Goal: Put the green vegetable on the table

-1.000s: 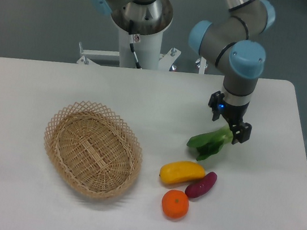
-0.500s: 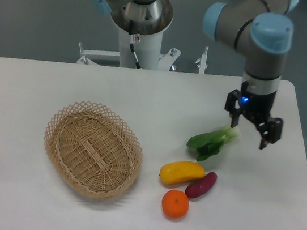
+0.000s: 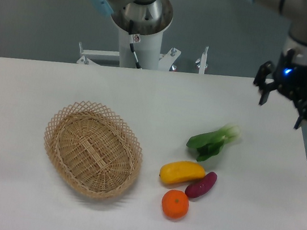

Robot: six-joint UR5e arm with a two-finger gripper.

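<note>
Since a second ago your arm has pulled away: the two-finger black gripper (image 3: 285, 105), which was open by the pale stalk end of the vegetable, now hangs well up and off to the right, over the far right edge of the large white tabletop (image 3: 29, 103), with its fingers spread apart and nothing between them.

Working from the near edge outward, you have the round orange fruit (image 3: 175, 204) closest to the camera, then the small purple sweet potato (image 3: 201, 184) and the curved yellow fruit (image 3: 182, 172) lying just beside each other. None of these three has shifted across the frames. To their left sits the oval woven wicker basket (image 3: 92, 149), with nothing in it.

Just beyond the yellow fruit lies the small green vegetable with dark leaves and a whitish stalk (image 3: 212, 142). It rests flat on the bare tabletop, leaves pointing toward the basket side and stalk toward the right, apart from the other produce and well clear of the gripper. It has barely moved since release and shows no sign of rolling.

Farthest back you can see the arm's white pedestal base (image 3: 135, 32) behind the table.

By my reading, the placement is done: the vegetable is on the table and released, so what remains for you is only to let the arm retreat.
</note>
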